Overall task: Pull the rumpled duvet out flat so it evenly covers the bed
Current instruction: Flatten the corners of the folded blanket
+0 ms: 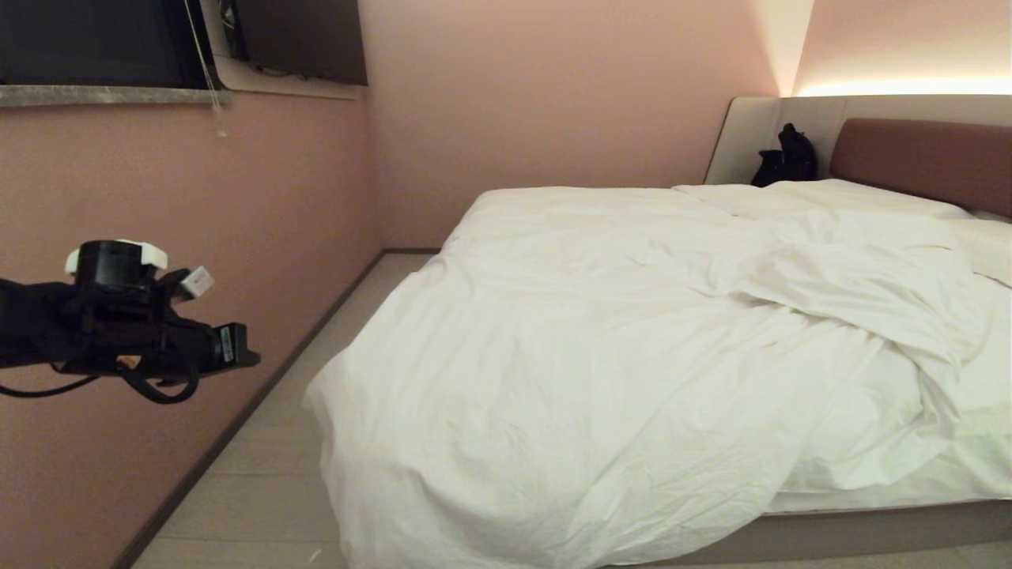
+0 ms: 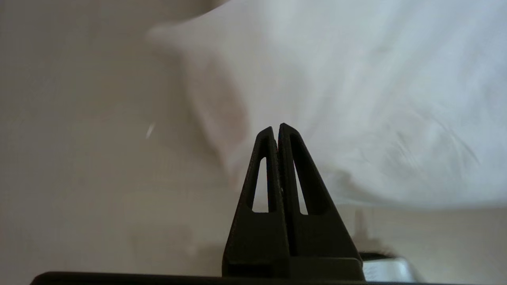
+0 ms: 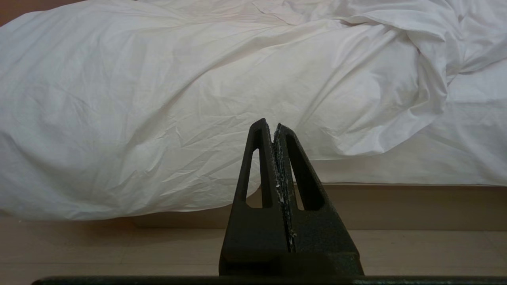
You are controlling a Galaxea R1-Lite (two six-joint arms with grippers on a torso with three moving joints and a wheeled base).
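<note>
Duvet (image 1: 632, 340) rumpled, bed (image 3: 416, 206) base perhaps exposed

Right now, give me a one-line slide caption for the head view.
Rumpled white duvet bunched toward the left corner of the bed, with the left tool raised, shut and empty, beside the pink wall.

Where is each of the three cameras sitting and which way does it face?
Head view: high on the robot, facing across the bed toward the far pink wall; left gripper raised by the wall.
Left wrist view: behind the shut left gripper, facing the duvet's hanging corner and the floor.
Right wrist view: low, behind the shut right gripper, facing the bed's side.
All share the duvet.
</note>
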